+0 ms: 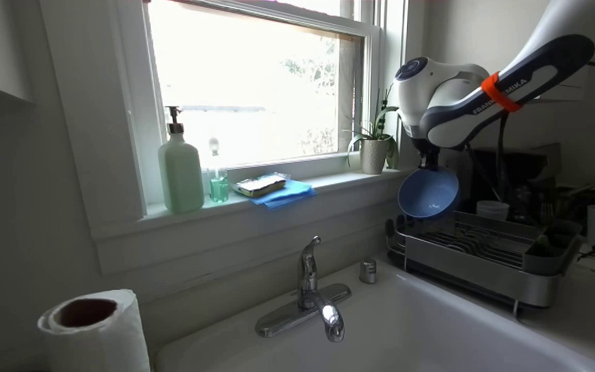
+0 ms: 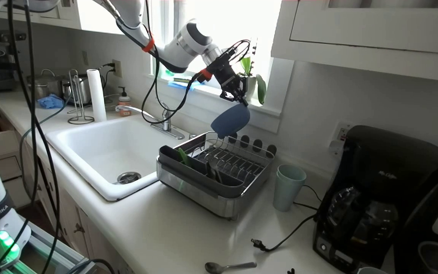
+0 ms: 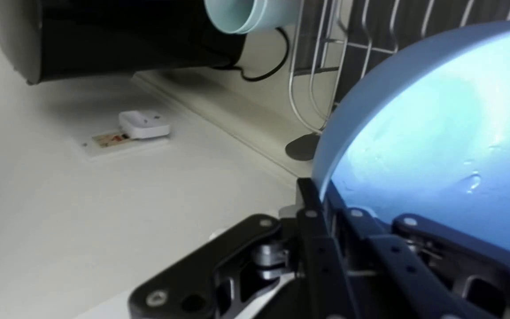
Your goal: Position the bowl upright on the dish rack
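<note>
One bowl (image 1: 428,195) — in an exterior view, tilted, mouth turned toward the sink (image 1: 447,330). In an exterior view, hanging below the gripper (image 2: 245,102), over the dish rack (image 2: 196,193), contact unclear. Wrist view: fingers (image 3: 307,188) clamped on its rim — likely next, down and level.

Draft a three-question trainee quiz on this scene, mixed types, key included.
1. Multiple choice: which part of the bowl is the gripper pinching? A) base B) rim C) neither
2. True or false, about the bowl and the dish rack: the bowl sits level in it.
3. Fill in: the potted plant stands on the ...

Key
1. B
2. False; the gripper holds it tilted.
3. windowsill
</note>
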`<action>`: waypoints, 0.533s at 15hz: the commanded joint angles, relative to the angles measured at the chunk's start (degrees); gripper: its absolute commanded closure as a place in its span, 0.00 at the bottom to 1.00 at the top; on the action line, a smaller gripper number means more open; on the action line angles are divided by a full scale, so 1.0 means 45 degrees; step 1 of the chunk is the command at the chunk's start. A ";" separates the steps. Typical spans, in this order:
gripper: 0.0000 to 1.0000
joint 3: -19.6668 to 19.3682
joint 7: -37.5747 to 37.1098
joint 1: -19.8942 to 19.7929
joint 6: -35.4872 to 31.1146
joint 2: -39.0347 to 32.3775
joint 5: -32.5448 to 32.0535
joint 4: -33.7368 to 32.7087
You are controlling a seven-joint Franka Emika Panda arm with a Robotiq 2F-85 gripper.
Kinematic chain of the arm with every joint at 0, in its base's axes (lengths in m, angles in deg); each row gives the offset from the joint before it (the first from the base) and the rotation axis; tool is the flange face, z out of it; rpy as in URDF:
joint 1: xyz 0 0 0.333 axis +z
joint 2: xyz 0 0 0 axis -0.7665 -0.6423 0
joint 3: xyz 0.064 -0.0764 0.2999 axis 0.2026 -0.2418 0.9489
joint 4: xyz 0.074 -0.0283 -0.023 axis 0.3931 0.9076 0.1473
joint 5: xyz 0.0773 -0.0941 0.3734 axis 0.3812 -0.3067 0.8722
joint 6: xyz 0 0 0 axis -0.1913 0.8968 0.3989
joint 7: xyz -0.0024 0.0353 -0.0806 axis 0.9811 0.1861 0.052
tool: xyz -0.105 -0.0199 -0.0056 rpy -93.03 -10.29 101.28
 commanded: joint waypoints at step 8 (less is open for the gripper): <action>0.99 0.1259 -0.3441 0.0169 -0.1515 0.1286 -0.7807 0.3286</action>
